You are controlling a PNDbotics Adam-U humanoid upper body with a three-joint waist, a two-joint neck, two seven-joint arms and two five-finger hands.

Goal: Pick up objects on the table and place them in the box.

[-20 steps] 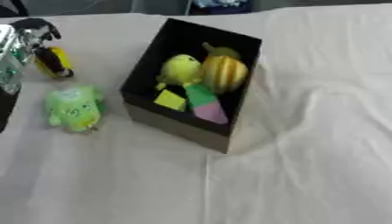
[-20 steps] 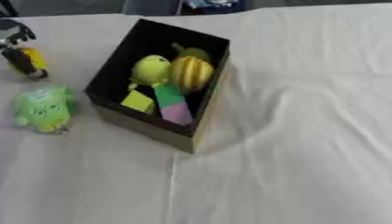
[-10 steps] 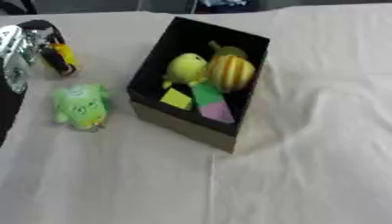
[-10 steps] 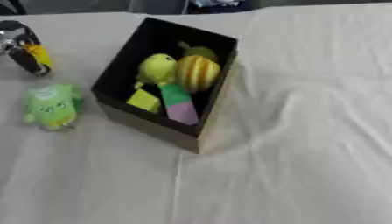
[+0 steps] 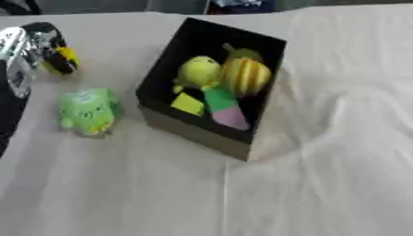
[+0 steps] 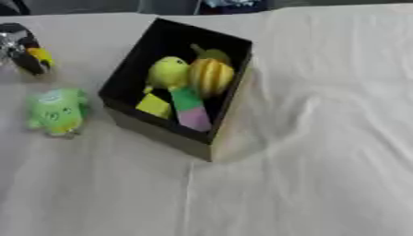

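Left hand (image 5: 32,48) at the table's far-left edge, fingers closed on a black-and-yellow object (image 5: 63,59) (maybe a toy). Vs 1 s ago the whole view has shifted, so camera moved; hand and toy look about where they were. Green plush toy (image 5: 89,110) lies on the white tablecloth (image 5: 322,175) just left of the black box (image 5: 211,136), not touching. Inside: yellow-green round toy (image 5: 198,72), striped yellow squash (image 5: 245,76), olive-green item, yellow block (image 5: 187,104), green-pink piece (image 5: 224,107). Right hand out of sight

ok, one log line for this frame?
left hand: holding yellow-black item | green plush toy: on table | box: five items inside | right hand: unseen
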